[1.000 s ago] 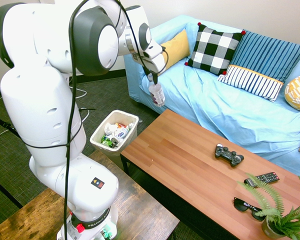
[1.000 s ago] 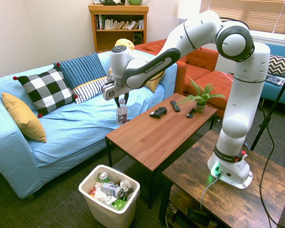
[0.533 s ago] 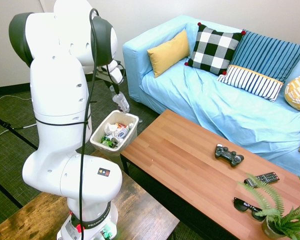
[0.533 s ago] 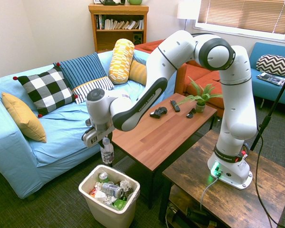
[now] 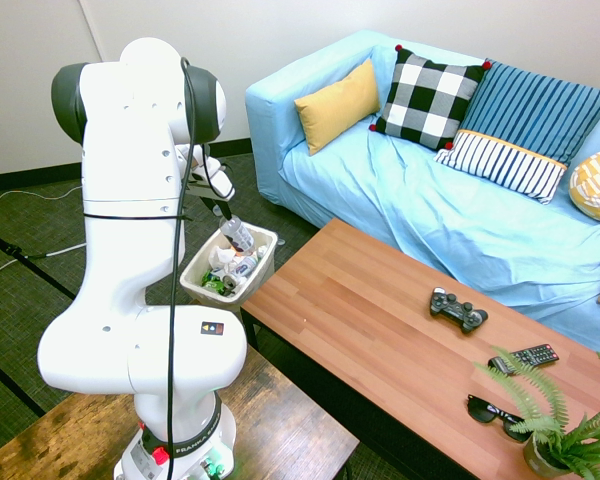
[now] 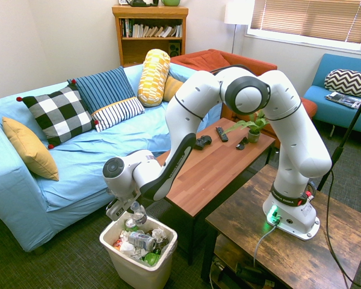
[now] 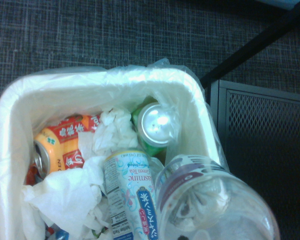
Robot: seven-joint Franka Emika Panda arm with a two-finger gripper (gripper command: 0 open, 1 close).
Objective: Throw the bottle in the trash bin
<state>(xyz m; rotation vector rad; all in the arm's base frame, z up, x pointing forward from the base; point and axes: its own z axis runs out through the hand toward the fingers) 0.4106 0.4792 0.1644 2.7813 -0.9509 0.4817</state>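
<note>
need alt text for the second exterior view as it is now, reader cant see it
A white robot arm's gripper holds a clear plastic bottle at a white trash bin filled with cans and crumpled paper. Behind are a light-blue sofa with pillows and a wooden coffee table bearing a game controller.

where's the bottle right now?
Second exterior view: the bottle hangs from the hand at the bin's back rim, sofa side, just above the litter.
</note>
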